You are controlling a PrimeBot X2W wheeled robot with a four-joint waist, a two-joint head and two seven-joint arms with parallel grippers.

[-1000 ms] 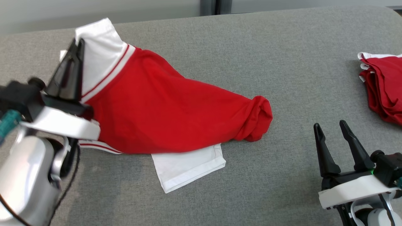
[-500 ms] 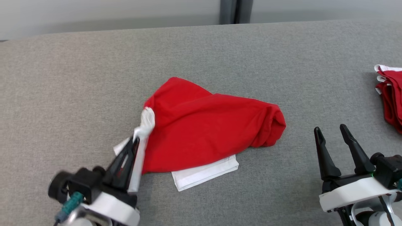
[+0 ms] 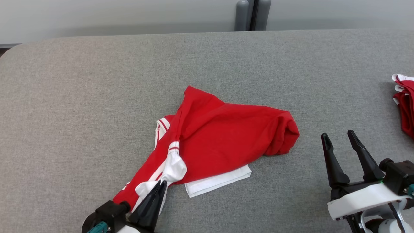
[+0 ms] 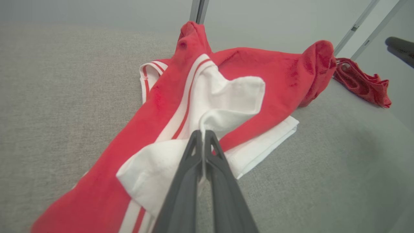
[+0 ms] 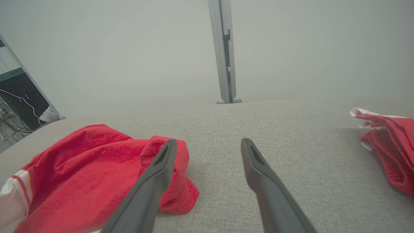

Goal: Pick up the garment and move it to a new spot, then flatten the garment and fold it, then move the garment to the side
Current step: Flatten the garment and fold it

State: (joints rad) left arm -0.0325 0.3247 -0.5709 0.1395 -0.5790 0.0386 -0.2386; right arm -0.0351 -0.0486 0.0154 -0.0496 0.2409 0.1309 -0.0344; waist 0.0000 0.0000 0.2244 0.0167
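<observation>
Low at the near edge, left fingers (image 3: 151, 203) pinch the garment (image 3: 226, 136); right fingers (image 3: 333, 161) gape.

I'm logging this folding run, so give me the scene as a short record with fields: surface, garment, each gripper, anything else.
surface: grey cloth-covered table
garment: red and white, crumpled mid-table
left gripper: shut on a white fold of the garment
right gripper: open, empty, apart from the garment
other: second garment, red, at the table's right edge
</observation>
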